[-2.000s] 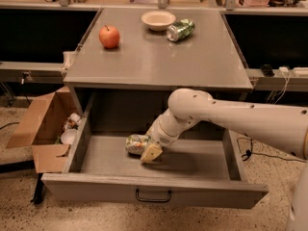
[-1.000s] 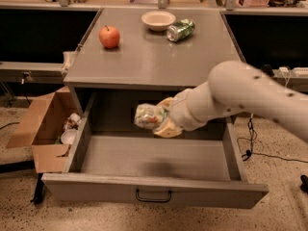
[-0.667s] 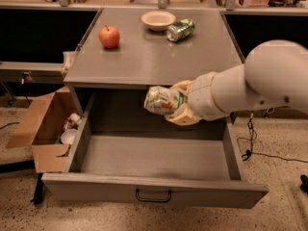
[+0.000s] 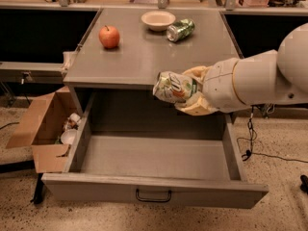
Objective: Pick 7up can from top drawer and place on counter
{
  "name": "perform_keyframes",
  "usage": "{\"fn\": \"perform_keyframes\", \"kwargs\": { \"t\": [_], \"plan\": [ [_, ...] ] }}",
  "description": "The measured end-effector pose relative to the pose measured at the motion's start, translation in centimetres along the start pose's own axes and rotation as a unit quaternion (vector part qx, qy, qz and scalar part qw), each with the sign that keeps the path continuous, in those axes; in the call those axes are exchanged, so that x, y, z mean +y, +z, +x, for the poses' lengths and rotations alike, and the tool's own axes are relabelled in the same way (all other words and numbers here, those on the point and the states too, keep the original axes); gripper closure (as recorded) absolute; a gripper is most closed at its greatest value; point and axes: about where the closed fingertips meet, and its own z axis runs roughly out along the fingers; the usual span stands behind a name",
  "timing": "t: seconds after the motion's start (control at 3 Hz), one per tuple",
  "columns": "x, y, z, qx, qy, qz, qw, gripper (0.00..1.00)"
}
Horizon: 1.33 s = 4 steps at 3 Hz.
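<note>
The 7up can [image 4: 174, 87], pale with green patches, lies on its side in my gripper [image 4: 191, 92]. The gripper's tan fingers [image 4: 198, 107] are shut on the can. It hangs in the air at the counter's front edge, above the back of the open top drawer [image 4: 154, 163]. The drawer is pulled far out and its inside shows bare grey floor. Its black wire handle [image 4: 153, 196] is on the front panel. The grey counter [image 4: 144, 57] lies just behind the can. My white arm comes in from the right.
On the counter stand a red apple [image 4: 109, 36], a white bowl [image 4: 158, 19] and a darker green can [image 4: 180, 30] on its side. An open cardboard box [image 4: 41, 129] with small items sits on the floor left of the drawer. Cables lie at right.
The gripper has lifted the 7up can out of the drawer, up and to the right, to the height of the counter's front edge. The drawer is now empty.
</note>
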Motion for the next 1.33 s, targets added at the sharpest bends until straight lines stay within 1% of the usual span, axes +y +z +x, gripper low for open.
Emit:
{"fn": "perform_keyframes", "kwargs": {
  "t": [0.33,0.67,1.0,1.33],
  "plan": [
    [-1.5,0.2,0.0,-0.005,0.015,0.011,0.9998,1.00],
    [-6.1,1.1,0.9,-0.003,0.043,0.033,0.9985,1.00],
    [-11.0,3.0,1.7,0.003,0.073,0.039,0.9965,1.00],
    [-14.8,5.8,3.3,0.022,0.113,0.034,0.9928,1.00]
  ]
}}
